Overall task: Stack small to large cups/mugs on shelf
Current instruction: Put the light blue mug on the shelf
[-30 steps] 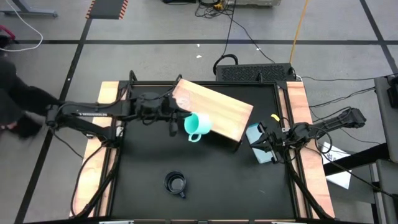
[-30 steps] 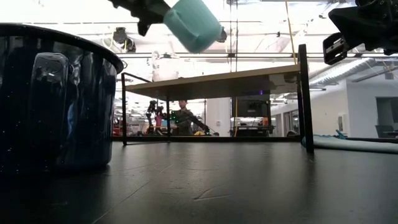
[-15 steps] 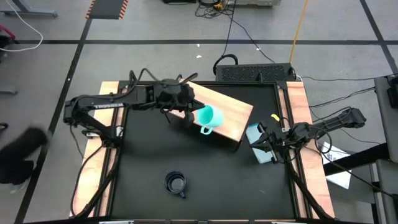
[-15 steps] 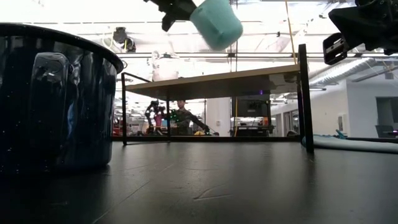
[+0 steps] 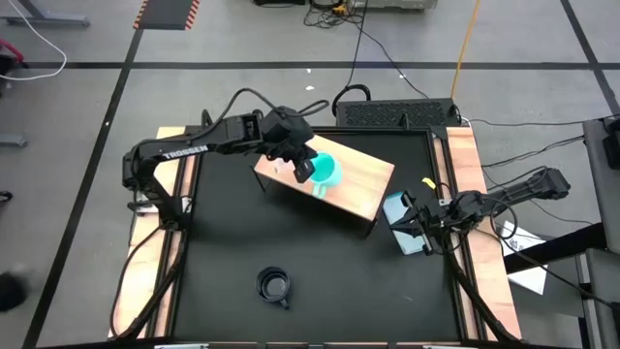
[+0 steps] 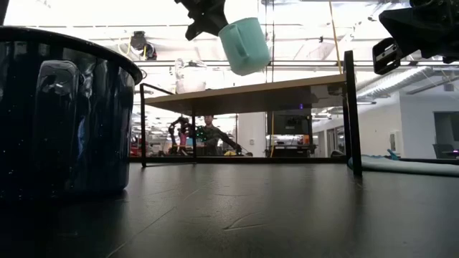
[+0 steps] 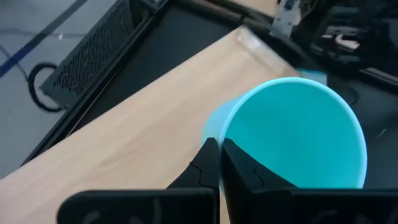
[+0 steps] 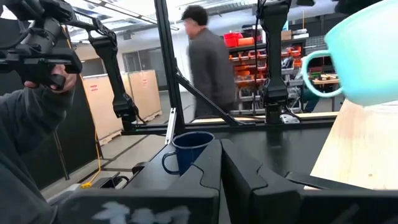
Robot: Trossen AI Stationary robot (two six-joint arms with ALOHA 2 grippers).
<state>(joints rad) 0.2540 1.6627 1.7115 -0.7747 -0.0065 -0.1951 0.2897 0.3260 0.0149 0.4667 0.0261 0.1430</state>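
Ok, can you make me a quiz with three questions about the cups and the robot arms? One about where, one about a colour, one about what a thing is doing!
1. Where is the turquoise mug?
A. On the black tabletop
B. In the air above the shelf
C. Inside the black mug

2. What colour is the mug standing alone at the near end of the table?
A. Black
B. Red
C. Yellow

3. What is the left gripper doing?
A. Hanging open with nothing in it
B. Shut on the turquoise mug's rim
C. Pushing the shelf

Answers:
1. B, the low view shows the mug clear of the board under it.
2. A, the black mug sits by itself on the tabletop.
3. B, the left wrist view shows its fingers pinching the rim. The right gripper waits, shut, at the table's right side.
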